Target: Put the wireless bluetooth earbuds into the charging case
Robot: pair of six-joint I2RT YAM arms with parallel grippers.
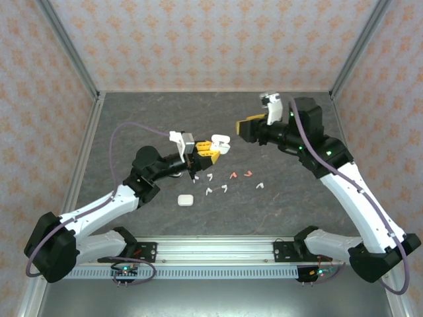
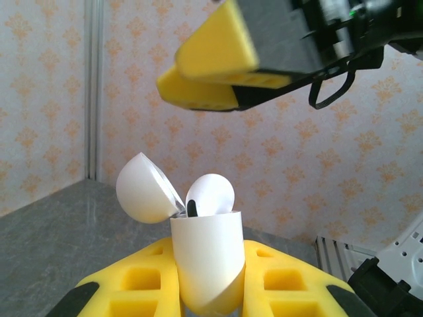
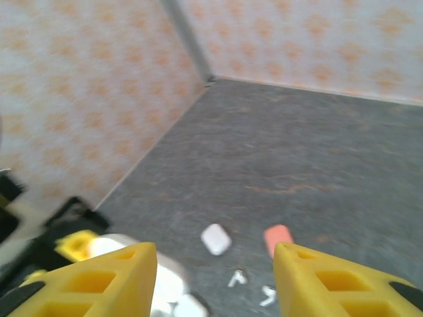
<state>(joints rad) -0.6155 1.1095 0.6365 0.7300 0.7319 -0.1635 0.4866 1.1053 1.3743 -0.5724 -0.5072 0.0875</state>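
The left tool [image 1: 210, 149] pinches an open white charging case [image 2: 208, 257], its lid tipped back and one white earbud [image 2: 210, 194] seated inside. Loose earbuds [image 1: 224, 189], white and coral, lie on the bench [image 1: 152, 109] below, near a closed case [image 1: 184, 199]. The right tool [image 3: 215, 277] hangs nearby, fingers spread, holding nothing.

Grey table [image 1: 297, 191] carries scattered white and coral earbuds [image 1: 225, 188] and 1 white case [image 1: 185, 199].

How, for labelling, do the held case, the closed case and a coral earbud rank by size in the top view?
Held case, open and nearer the camera, so its lead is unsure
Closed case
Coral earbud, smallest
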